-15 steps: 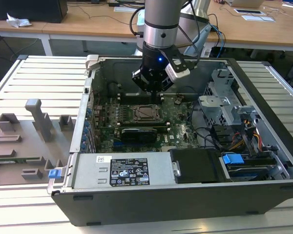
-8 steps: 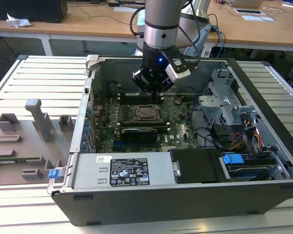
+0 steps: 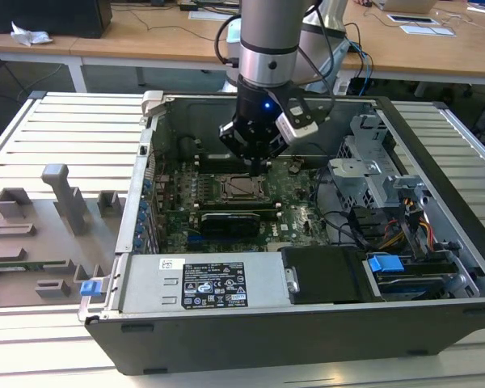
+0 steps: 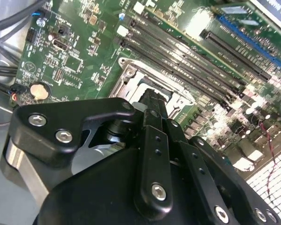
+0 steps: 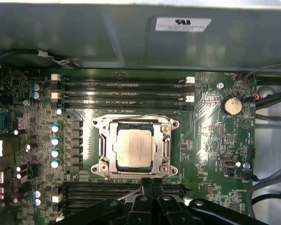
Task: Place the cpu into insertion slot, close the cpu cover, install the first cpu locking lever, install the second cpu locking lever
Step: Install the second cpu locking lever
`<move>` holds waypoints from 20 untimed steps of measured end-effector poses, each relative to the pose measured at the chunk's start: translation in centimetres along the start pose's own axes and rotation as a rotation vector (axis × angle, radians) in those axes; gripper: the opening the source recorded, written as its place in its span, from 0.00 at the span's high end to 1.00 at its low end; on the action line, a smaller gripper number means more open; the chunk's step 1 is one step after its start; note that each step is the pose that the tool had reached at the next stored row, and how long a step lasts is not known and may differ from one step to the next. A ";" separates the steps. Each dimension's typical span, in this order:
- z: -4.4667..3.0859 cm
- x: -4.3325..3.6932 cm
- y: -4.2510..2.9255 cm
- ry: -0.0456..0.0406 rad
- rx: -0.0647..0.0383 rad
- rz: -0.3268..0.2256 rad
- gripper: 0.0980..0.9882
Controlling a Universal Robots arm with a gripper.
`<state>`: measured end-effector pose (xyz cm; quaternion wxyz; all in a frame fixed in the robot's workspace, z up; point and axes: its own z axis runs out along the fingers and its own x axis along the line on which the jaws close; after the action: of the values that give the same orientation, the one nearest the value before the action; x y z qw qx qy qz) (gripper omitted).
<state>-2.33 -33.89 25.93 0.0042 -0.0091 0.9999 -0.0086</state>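
Silver-grey cpu (image 5: 135,148) — green circuit board (image 5: 210,140)

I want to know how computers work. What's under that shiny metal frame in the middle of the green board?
Through the cpu cover's window you see the cpu, its silver-grey top facing up. The insertion slot beneath is covered, so its contacts cannot be seen. The gripper hangs beside the frame.

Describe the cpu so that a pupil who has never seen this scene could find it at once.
Start with the open computer case and find the green circuit board on its floor. Near the board's middle, between two banks of long black slots, sits a square silver cpu cover. The cpu is the flat, pale metal square showing through its window, the only plain smooth plate among bristling small parts.
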 end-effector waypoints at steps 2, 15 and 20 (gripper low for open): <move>0.01 0.01 -0.62 0.0001 0.000 0.000 0.99; 0.11 0.12 -3.65 -0.0025 -0.145 0.005 0.99; 0.28 0.30 -4.74 -0.0026 -0.145 0.005 0.99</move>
<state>-2.55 -38.64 25.73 0.0049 -0.0070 0.9979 0.0641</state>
